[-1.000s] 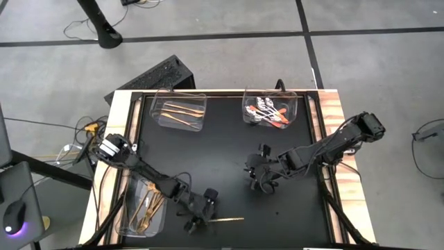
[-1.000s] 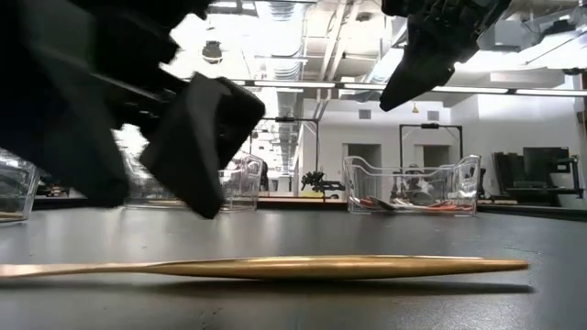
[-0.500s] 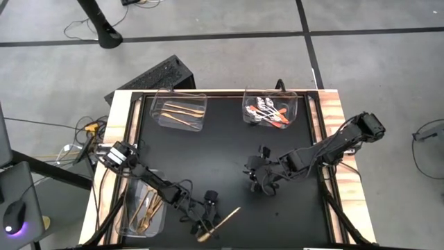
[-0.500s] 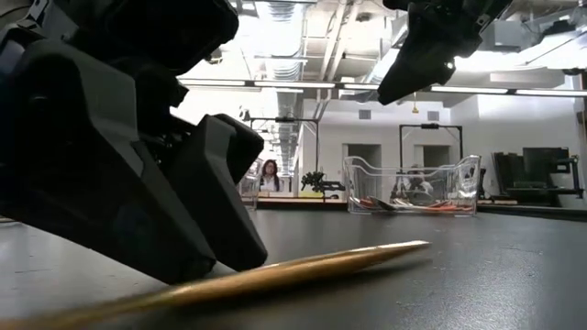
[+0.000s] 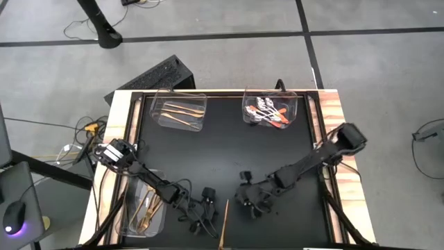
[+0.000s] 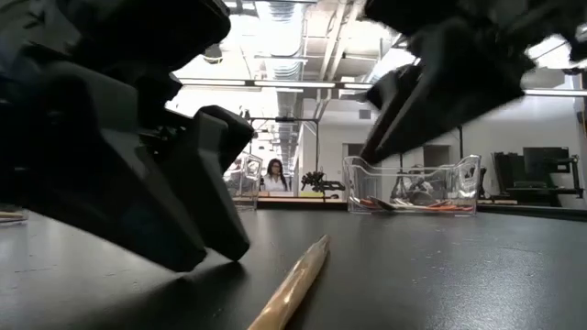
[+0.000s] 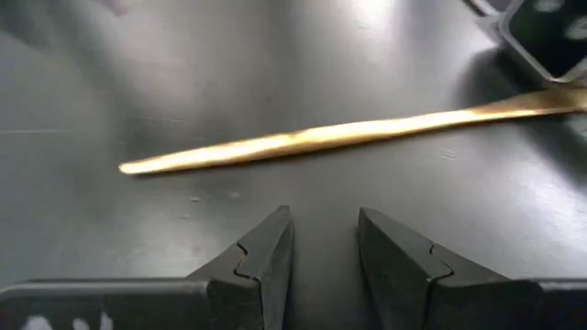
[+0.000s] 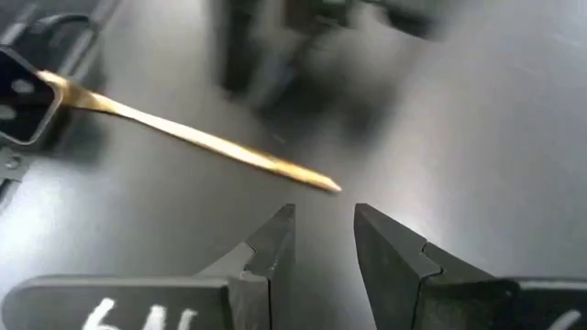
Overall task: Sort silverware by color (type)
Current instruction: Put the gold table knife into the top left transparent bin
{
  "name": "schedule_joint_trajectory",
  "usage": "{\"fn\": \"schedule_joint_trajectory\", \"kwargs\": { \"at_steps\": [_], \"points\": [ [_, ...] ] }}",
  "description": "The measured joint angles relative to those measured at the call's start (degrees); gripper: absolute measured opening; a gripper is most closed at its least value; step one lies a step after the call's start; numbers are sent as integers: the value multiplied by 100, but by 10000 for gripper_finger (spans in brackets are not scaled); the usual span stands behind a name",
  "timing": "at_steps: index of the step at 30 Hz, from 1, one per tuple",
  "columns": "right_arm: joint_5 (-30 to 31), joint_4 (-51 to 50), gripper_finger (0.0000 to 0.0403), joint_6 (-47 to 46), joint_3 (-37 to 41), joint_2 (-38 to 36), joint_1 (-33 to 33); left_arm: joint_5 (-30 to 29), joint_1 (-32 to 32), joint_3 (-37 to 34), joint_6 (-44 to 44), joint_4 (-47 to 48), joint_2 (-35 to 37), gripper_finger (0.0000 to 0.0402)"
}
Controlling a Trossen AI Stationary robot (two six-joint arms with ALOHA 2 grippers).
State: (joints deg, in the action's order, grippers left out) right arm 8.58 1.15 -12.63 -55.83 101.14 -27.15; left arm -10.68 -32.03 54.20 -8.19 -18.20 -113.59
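Now I'm watching both hands, left (image 5: 201, 221) and right (image 5: 250, 203), hanging open and empty beside the gold knife (image 5: 223, 223) lying at the bench's (image 5: 229, 149) near edge; any nudge risks pushing it off.

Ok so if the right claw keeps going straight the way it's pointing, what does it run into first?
Most likely the tip of the gold knife, which lies on the black table just ahead of the right claw. The left claw sits beyond it. Depth is hard to judge, so the claw could slip just past the tip.

The gold knife (image 7: 312, 137) looks like polished, glossy metal; the black surface (image 5: 222, 153) is matt; the trays (image 5: 179, 111) are clear plastic.
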Motion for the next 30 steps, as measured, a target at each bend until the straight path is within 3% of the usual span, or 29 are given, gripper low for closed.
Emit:
{"fn": "schedule_joint_trajectory", "kwargs": {
  "at_steps": [3, 7, 15, 23, 30],
  "points": [
    [-398, 388, 134, 514, -180, 496, 33, -18, 93, -1, -2, -15, -8, 119],
    [-567, 245, 134, 1280, -600, 886, 38, 35, 199, -1, 0, -42, -10, 119],
    [-1550, -71, 134, 2197, -1338, 1464, 283, 119, 295, -1, -23, -73, -10, 119],
    [-1735, -783, 134, 2665, -1585, 1640, 489, 141, 293, 27, -349, 356, 28, 119],
    [-1771, -1499, 113, 2221, -1598, 1559, 642, 289, 289, 22, -449, 830, 204, 119]
  ]
}}
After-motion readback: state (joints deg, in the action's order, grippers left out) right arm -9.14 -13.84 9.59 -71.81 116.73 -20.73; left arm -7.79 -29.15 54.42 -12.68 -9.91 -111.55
